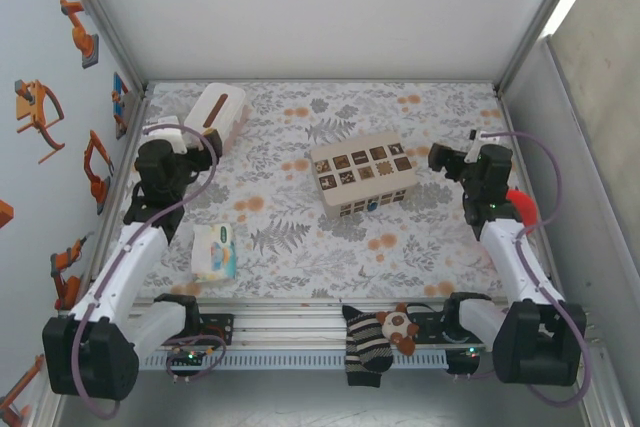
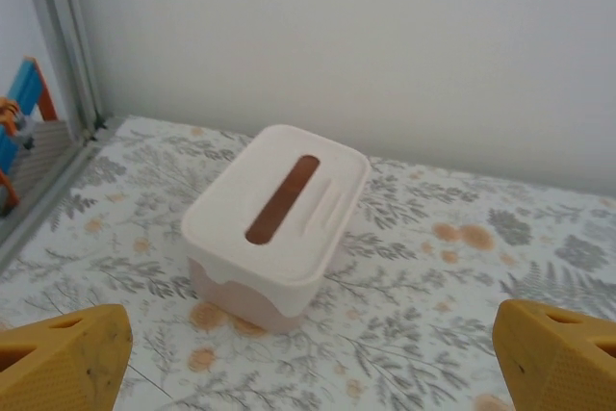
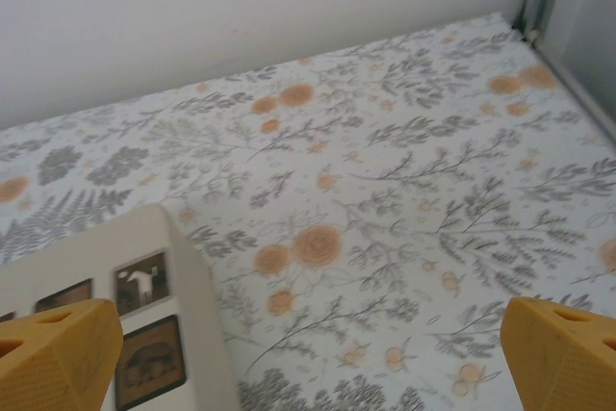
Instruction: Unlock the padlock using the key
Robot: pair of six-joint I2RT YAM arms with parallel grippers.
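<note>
Table (image 1: 290, 247); left gripper (image 2: 308, 358), right gripper (image 3: 313, 358) agape

We see a floral-patterned table (image 1: 300, 237) bearing a pale tissue box (image 1: 215, 115) at far left, a beige box with dark squares (image 1: 363, 175) mid-table, and a soft packet (image 1: 214, 251) near left.

The top camera looks steeply down from above and behind the arm bases (image 1: 190, 325) over the whole floral surface (image 1: 300, 237), with the beige box (image 1: 362, 175) near centre. The left wrist camera sits low between the left fingers (image 2: 58, 358), faces the back wall (image 2: 385, 45), and is close to the tissue box (image 2: 274, 228) that stands left of the beige box. The right wrist camera, between the right fingers (image 3: 53, 358), tilts down just right of the beige box and shares its corner with the top view.
</note>
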